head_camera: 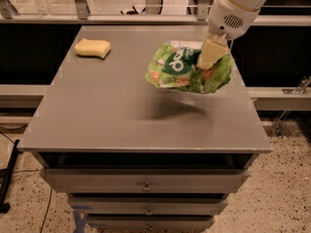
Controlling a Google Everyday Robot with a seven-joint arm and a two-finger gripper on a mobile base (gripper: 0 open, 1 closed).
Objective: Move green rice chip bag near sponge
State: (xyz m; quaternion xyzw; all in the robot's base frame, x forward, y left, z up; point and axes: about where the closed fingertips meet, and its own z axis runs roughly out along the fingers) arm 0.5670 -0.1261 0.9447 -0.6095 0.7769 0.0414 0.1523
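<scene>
Cream pincer (212,56) gripping light-green bag (174,71); pale yellow sponge (92,47).
</scene>
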